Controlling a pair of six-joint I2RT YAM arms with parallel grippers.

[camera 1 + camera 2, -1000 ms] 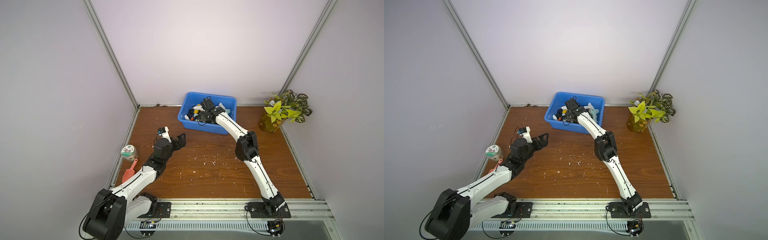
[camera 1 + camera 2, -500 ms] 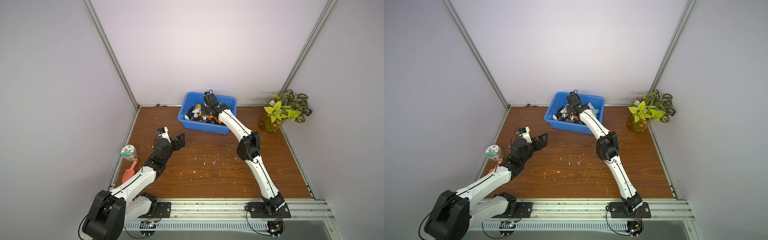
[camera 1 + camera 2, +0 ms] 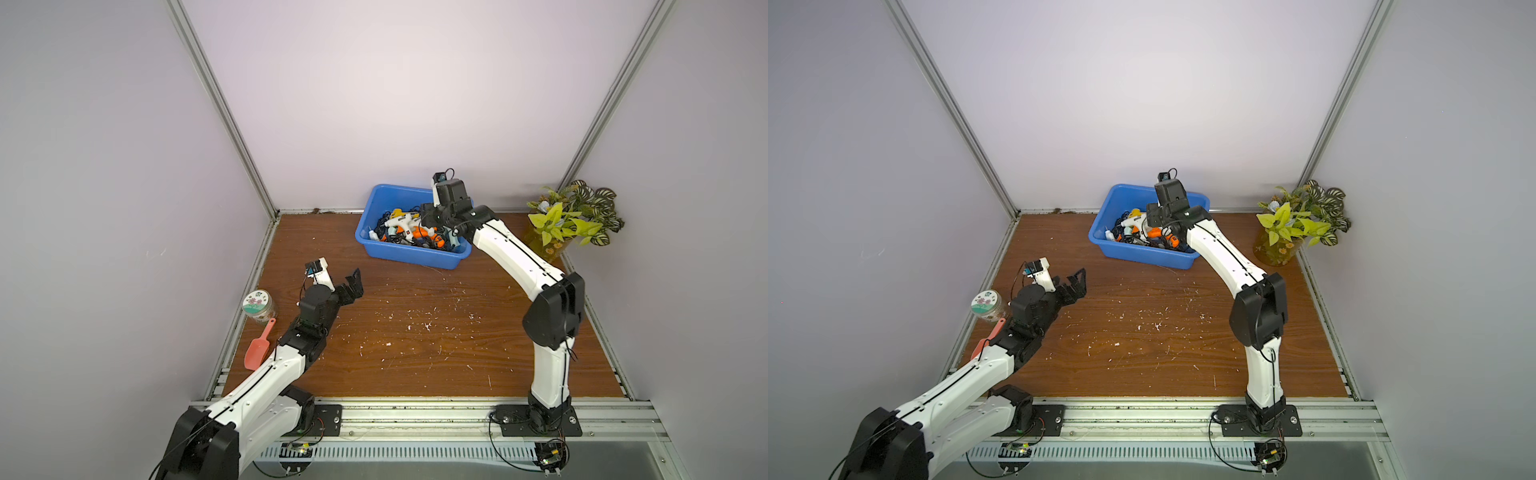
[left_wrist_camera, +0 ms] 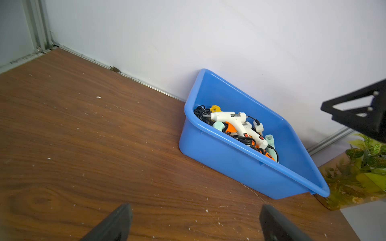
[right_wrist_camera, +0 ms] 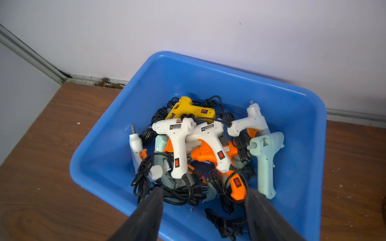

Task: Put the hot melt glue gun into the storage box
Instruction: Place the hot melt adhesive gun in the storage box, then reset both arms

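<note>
Hovering above the bright blue plastic storage box (image 5: 100, 150), my right gripper (image 5: 204, 191) gapes empty; I should rise straight, clear of tangled black cords (image 5: 177, 195).

We see a bright blue rectangular plastic storage box (image 5: 104, 156). The pistol-shaped plastic glue guns (image 5: 179, 141) are white, yellow, orange and mint green, their coiled cords (image 5: 183, 195) black. The brown wood-grain tabletop (image 3: 415, 353) carries white flecks; the small round jar's lid (image 3: 256, 300) seems flower-patterned.
</note>
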